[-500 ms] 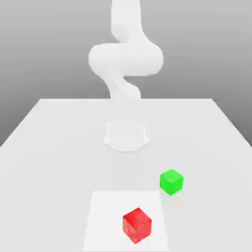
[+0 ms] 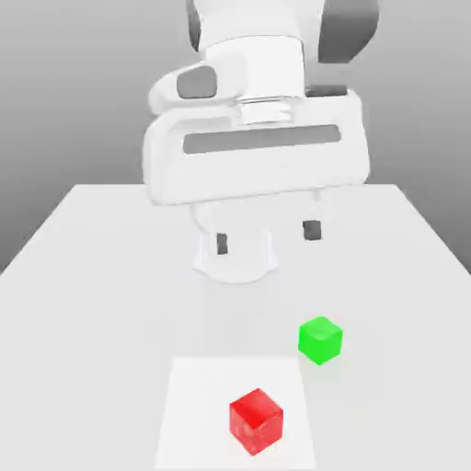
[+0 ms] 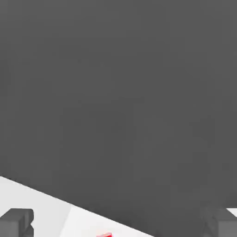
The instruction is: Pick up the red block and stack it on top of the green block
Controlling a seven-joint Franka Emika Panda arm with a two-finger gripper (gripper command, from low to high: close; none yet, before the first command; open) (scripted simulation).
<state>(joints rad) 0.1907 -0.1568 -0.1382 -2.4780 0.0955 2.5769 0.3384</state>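
Exterior and hand views of a single white robot arm above a pale grey tabletop (image 2: 83,248). The tool (image 2: 267,237), a white two-finger unit with dark finger tips, hangs high over the far middle of the tabletop with its jaws spread wide and nothing between them; the two dark tips stand well apart in the exterior view, and in the hand view they sit at opposite lower corners.

The small bright red, slightly glossy cube (image 2: 256,420) rests on a lighter square patch (image 2: 198,414) at the near edge of the tabletop, turned so that one vertical edge faces the camera. The small bright green cube (image 2: 320,339) sits beyond it and toward the exterior view's right, just off the patch, apart from the red cube and not touching it.

The relation governing the next move: the red cube lies well below the tool and nearer the camera, almost in line with the gap between the fingers in the exterior view. In the hand view only a sliver of red (image 3: 104,234) shows, so the tool is judged to need travel toward the near edge and downward before any grasp; no step of the stacking is done yet
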